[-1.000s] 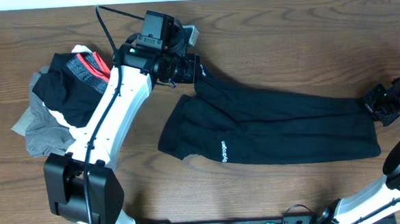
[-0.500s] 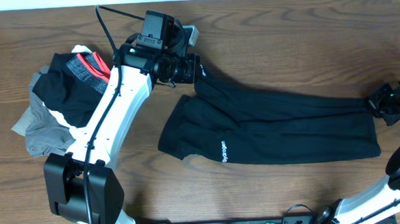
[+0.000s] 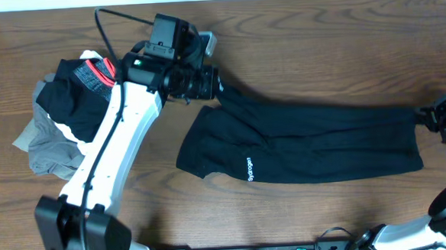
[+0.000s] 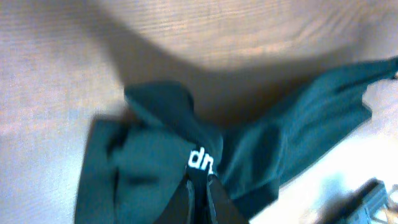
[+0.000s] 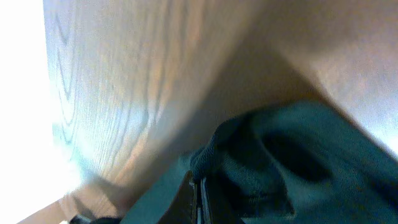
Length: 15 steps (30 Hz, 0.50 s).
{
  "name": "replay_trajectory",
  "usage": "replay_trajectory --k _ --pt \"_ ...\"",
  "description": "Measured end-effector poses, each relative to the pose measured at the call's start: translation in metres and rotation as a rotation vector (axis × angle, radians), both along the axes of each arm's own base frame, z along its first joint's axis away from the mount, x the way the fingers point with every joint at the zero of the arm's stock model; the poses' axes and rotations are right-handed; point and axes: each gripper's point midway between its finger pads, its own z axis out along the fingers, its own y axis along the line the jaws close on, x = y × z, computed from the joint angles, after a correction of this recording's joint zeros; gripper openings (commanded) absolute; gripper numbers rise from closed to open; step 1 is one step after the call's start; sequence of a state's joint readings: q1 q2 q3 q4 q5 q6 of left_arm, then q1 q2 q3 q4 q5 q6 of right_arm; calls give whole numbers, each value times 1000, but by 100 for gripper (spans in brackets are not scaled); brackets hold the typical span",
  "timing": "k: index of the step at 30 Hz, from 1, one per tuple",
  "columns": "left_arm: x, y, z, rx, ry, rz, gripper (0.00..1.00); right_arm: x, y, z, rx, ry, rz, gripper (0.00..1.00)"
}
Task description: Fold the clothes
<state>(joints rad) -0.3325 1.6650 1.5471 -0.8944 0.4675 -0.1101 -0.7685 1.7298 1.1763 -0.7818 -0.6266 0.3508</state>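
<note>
A pair of black trousers (image 3: 308,140) with small white lettering lies stretched across the middle of the wooden table. My left gripper (image 3: 215,85) is shut on the trousers' upper left end; in the left wrist view the fingers (image 4: 200,194) pinch dark cloth (image 4: 155,162) just under white letters. My right gripper (image 3: 429,114) is shut on the trousers' far right corner; in the right wrist view the fingers (image 5: 198,196) clamp a bunched fold of the cloth (image 5: 280,162). The cloth between the two grippers is pulled long and fairly taut.
A heap of other clothes (image 3: 69,110), black, grey, white and red-striped, sits at the left of the table (image 3: 318,43). The left arm reaches over from the front left. The table's far edge runs along the top.
My right gripper has closed on the trousers' right corner and lifted it. My left gripper has shifted slightly left and up with its end, stretching the cloth.
</note>
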Motion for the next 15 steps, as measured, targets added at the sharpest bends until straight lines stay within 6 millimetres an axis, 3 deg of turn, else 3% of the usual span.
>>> replay_trajectory --k 7,10,15 --pt "-40 14 -17 132 141 -10 8 -38 2 6 -69 163 -35 1" --pt "-52 15 -22 174 171 -25 21 -46 -5 6 -121 205 -50 2" --pt "-68 23 -33 255 221 -34 33 -52 -10 5 -159 238 -58 11"
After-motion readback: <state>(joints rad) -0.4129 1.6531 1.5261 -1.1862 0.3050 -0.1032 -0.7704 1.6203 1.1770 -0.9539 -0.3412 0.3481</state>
